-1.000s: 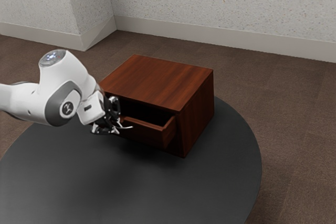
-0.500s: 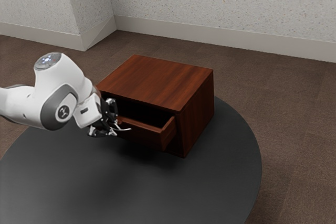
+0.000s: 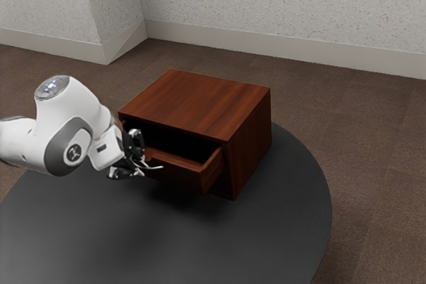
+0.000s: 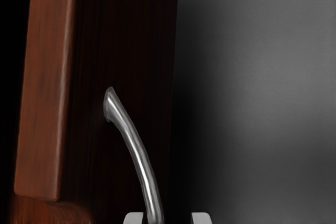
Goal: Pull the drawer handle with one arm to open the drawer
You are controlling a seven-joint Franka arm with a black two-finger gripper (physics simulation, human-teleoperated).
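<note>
My fingers (image 3: 138,162) stand open around slim curved polished-metal handle (image 4: 137,156); glossy reddish-wood drawer (image 3: 188,167) partly out of boxy cabinet (image 3: 200,101).

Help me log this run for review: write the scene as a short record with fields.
cabinet: dark red wood, on the round dark table
drawer: partly pulled out toward the exterior view's left
handle: curved metal bar on the drawer front
hand: at the handle, arm reaching in from the exterior view's left
task state: drawer open part way
</note>
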